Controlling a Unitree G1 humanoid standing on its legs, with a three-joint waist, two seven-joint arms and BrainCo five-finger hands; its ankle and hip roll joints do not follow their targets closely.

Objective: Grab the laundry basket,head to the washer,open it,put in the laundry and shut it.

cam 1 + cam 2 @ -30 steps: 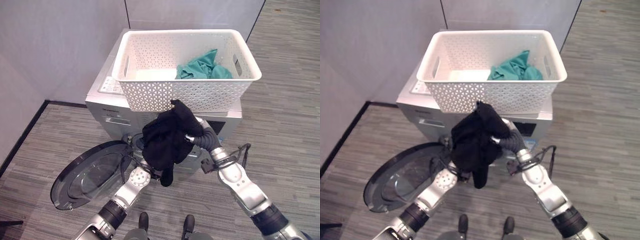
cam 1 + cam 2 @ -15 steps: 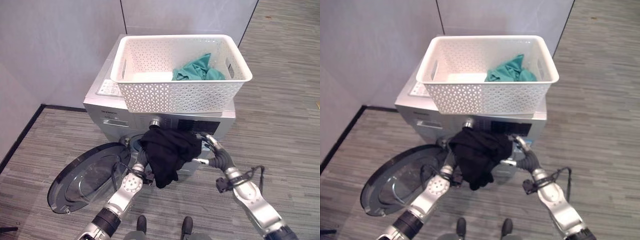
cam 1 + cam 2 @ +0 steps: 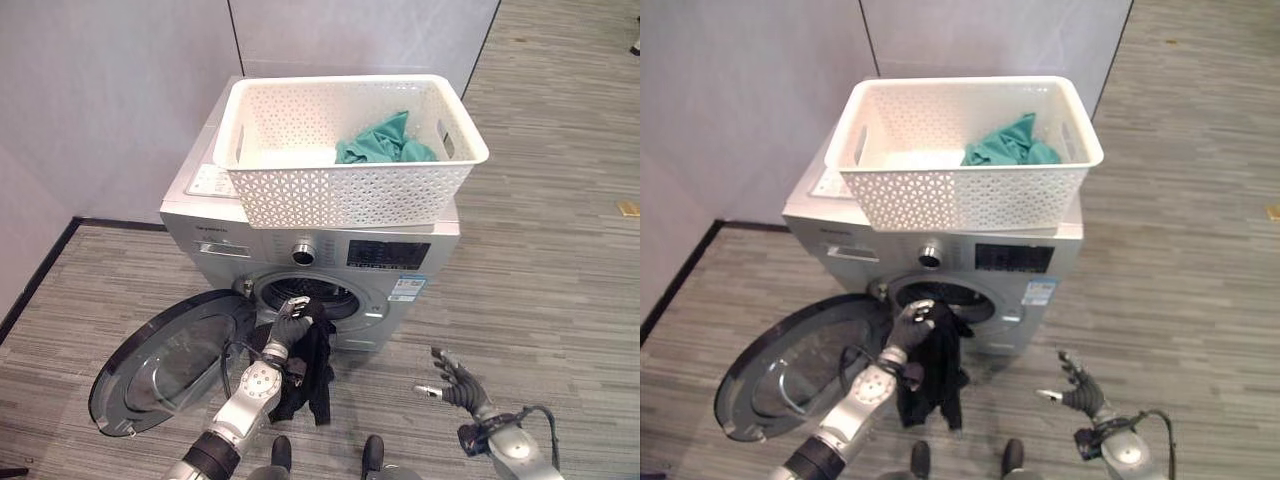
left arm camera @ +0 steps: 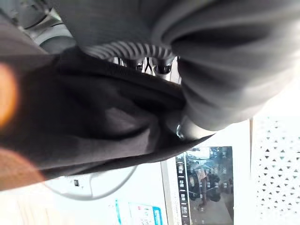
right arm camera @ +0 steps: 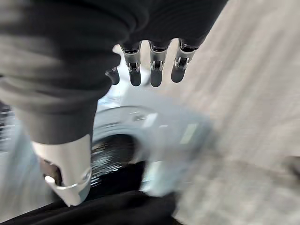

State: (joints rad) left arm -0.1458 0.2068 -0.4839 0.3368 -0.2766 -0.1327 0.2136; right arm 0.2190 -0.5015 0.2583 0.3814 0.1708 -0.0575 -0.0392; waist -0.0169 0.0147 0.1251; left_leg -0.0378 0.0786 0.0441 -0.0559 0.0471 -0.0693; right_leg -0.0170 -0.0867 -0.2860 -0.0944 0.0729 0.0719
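While the round door stands open, the scene reads as follows.

Washer: silver front-loading washing machine (image 3: 225, 215) standing on grey striped floor (image 3: 560, 250) against pale wall panels (image 3: 110, 90); drum opening faces the robot.
Door: round dark-glass washer door (image 3: 165, 360) swung fully open toward the robot's left, lying low beside the drum opening (image 3: 305, 295).
Basket: white perforated plastic laundry basket (image 3: 340, 195) resting upright on the washer's top, overhanging its front edge.
Control panel: dark display strip (image 3: 388, 254) on the washer front, with a round silver dial (image 3: 304, 255) beside it, both above the drum opening.
Black laundry: black cloth garment (image 3: 310, 365) held in the left robot hand just in front of the drum opening, its upper part in the hand, its lower part hanging down the washer front toward the floor.
Teal laundry: crumpled teal cloth (image 3: 385, 143) lying inside the basket, toward the robot's right end.
Left robot hand: left robot hand (image 3: 290, 322) raised at the lower rim of the drum opening, gripping the top of the black garment; the left wrist view shows dark cloth against the hand, and the fingers are closed on it.
Right robot hand: right robot hand (image 3: 455, 380) low over the floor, well apart from the washer, fingers spread wide and holding nothing.
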